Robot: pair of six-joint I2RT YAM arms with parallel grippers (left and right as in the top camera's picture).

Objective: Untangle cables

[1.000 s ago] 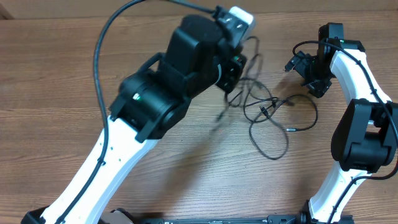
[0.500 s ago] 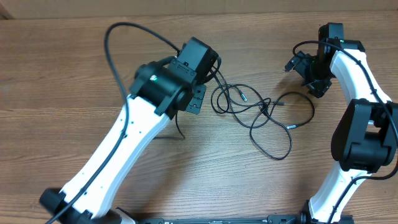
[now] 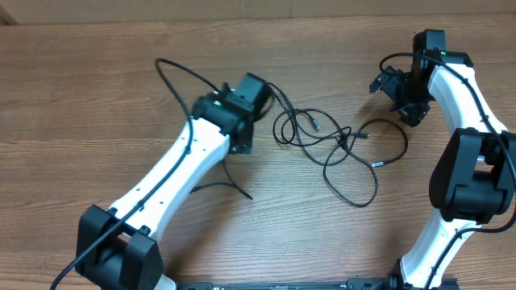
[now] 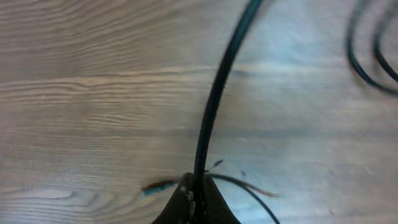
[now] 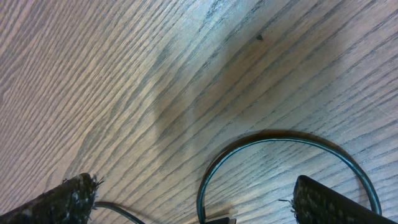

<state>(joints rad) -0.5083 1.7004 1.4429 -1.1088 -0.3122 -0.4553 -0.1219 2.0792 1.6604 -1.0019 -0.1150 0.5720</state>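
Cables, thin black flexible cords w/ small plugs (image 3: 337, 145), lie loosely looped on brown wooden table (image 3: 97, 97) betw. both arms. L gripper (image 4: 196, 198) is clamped on one strand; tangle stretches off to its right. R gripper (image 3: 397, 97), jaws wide & empty, hovers near tangle's far end.
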